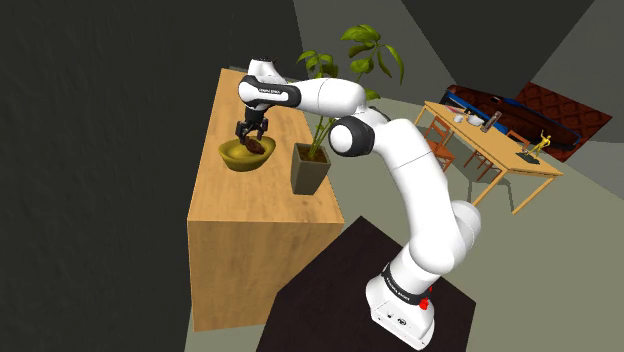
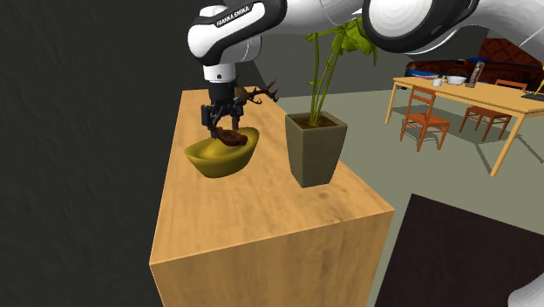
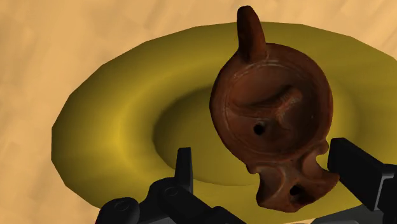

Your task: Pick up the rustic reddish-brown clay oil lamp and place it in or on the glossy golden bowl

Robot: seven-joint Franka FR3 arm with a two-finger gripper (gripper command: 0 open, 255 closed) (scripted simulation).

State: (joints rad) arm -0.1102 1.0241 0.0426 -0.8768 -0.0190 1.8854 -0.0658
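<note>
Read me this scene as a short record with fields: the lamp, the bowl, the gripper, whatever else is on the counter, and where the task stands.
lamp: reddish-brown oil lamp, lying in the bowl, off-centre
bowl: golden bowl, on the wooden counter
gripper: gripper open, fingers either side of the lamp, one clearly apart from it
nearby: potted plant beside the bowl
task state: lamp appears placed; gripper not yet lifted away

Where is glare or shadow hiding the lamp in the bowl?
Nowhere. Wrist view: bowl evenly lit, soft sheen, no glare over the lamp. Second exterior view: lamp dark but distinct against the bowl. Shoulder view: walls dim, counter bright.
</note>
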